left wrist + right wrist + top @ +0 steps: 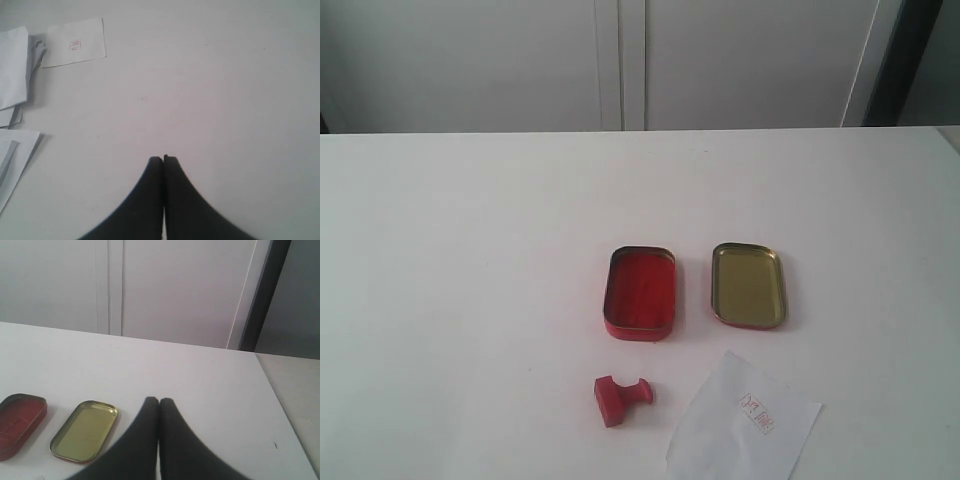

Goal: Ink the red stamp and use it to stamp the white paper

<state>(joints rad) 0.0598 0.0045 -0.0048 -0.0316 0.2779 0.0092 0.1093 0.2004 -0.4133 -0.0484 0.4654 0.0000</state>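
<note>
The red stamp [620,398] lay on its side on the worktop [470,300], near the red tin [640,290] and beside the white paper [745,430]. It looked small, rigid and light, and best pinched across its knobbed handle. The left fingers [145,200] and right fingers [145,440] were clenched and empty.

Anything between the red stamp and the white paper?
Nothing: in the exterior view, only bare white tabletop separates the small red knobbed stamp from the thin white paper slip.

Left gripper [163,158]: two matte black fingers [145,207], broad at the base, curving inward to narrow, squared tips split by a thin pale seam. Right gripper [159,400]: same matte black flared form, rounder tips.
</note>
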